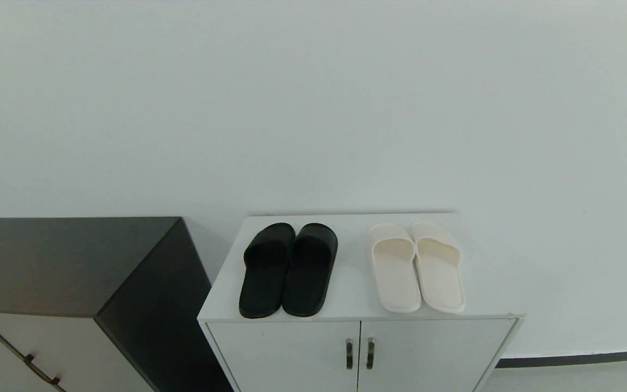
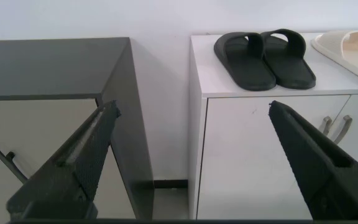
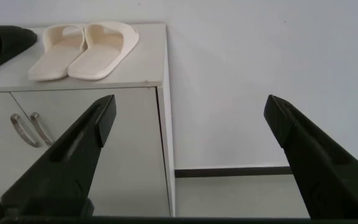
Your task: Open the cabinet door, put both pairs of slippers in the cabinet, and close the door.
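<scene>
Left gripper [image 2: 192, 107]: two matte black fingers [image 2: 82, 158], long wedge shapes narrowing to blunt tips, inner faces covered in a fine pebbled grip texture, with a raised ridge running along the edge of one. Right gripper [image 3: 189, 99]: same pair of black tapered fingers [image 3: 319, 152], flat smoother-looking faces, straight hard edges, squared-off tips.

The white cabinet [image 1: 352, 275] stands with both doors [image 1: 292, 356] shut, their two metal handles [image 1: 349, 353] side by side at the middle seam, and on its top lie the black slippers [image 1: 289, 269] at the left and the cream slippers [image 1: 417, 269] at the right, each pair close together, toes toward the wall.
</scene>
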Robot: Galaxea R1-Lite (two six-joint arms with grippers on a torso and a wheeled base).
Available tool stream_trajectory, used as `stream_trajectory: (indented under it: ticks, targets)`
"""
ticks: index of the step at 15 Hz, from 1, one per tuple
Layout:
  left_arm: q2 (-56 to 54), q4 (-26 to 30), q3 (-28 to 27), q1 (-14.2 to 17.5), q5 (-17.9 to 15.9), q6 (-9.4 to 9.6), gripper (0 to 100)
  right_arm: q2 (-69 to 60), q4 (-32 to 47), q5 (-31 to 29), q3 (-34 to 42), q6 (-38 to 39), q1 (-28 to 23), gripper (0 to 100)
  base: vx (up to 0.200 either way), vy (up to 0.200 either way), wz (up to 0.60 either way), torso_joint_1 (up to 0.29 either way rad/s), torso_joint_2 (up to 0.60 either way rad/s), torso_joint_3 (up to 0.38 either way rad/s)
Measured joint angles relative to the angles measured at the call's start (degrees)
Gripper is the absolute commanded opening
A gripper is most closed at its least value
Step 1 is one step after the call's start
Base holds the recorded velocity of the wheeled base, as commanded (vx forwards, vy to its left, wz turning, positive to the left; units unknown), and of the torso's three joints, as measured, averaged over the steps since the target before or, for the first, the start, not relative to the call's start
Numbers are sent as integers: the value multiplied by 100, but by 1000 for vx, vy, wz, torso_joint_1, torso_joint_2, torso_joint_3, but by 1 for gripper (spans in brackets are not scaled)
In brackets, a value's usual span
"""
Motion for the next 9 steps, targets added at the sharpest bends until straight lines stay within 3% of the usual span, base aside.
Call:
stream_trajectory:
  ticks: [9]
  targets:
    - [0,5,0,0,11,-2,100,67,-83,-101,-256,160,0,100,0,0,0,0,0,0]
